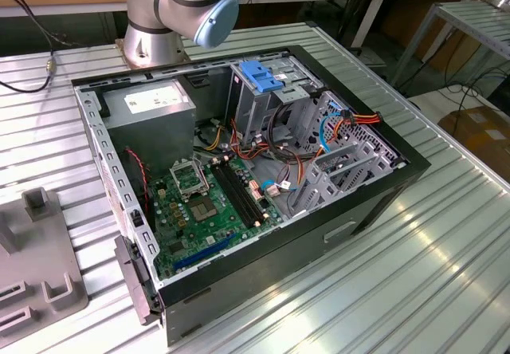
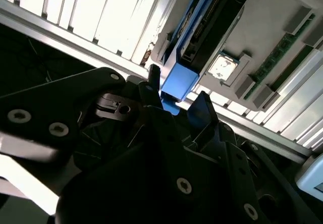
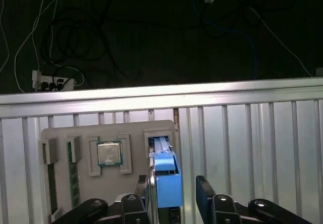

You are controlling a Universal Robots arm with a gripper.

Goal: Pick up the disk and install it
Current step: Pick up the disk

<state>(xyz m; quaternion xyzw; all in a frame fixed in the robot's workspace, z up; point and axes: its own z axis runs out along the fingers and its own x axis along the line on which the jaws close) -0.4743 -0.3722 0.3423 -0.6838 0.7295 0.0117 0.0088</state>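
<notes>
Claw [image 3: 176,179]: open, I judge. Its two dark fingers [image 3: 204,193] stand either side of the disk's near end; in the first wrist view one finger looks to lie against the blue frame and the other stands just apart. I read nothing as gripped yet.
Disk [image 3: 165,171]: on edge in a slot of the grey fixture tray, with its blue-framed end between my fingers, seen in both wrist views.
Long axis: it runs straight away from the claw across the tray toward the worktop's far edge. The second wrist view shows the dark drive body [image 2: 207,27] stretching off behind the blue end.
Fixture tray [image 3: 133,133]: a flat grey plate with raised pockets, lying on the worktop.
Processor chip [image 3: 109,153]: square and silver, in the pocket just beside the disk's slot, apart from my fingers.
Memory stick [image 3: 72,176]: a green strip in a slot further along the tray, well apart from the disk.
In the way: I judge nothing blocks a straight lift; the slot walls are the only close fit.
Worktop [image 3: 252,143]: ribbed aluminium slats.
Floor beyond: dark, with loose cables [image 3: 75,47].
Computer case [image 1: 374,202]: open on the worktop in the exterior view, its motherboard [image 1: 207,202] and metal drive cage [image 1: 343,171] exposed.
</notes>
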